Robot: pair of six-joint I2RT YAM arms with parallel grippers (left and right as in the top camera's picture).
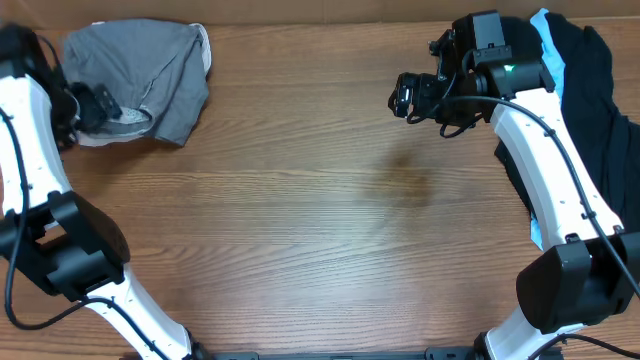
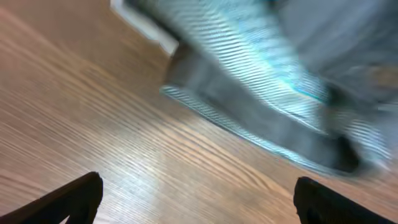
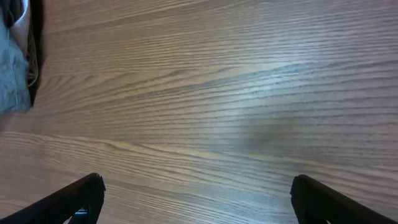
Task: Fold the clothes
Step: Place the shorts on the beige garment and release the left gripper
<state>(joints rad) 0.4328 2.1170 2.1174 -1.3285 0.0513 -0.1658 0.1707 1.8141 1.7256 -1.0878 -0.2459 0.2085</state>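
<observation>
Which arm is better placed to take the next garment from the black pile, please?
The right. The right gripper, open, hovers near the black garment on its own side; the left gripper is at the grey shorts on the opposite side.

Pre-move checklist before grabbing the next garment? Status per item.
1. Left claw open, nothing in it: ok.
2. Right claw open and empty, over bare wood: ok.
3. Grey shorts lying at the far left corner of the table, out of both claws: ok.
4. Shorts' fold neat: cannot tell; the left wrist view is blurred.
5. Black garment waiting at the right edge, light-blue garment showing beside it: ok.
6. Middle of the table free for spreading: ok.
</observation>
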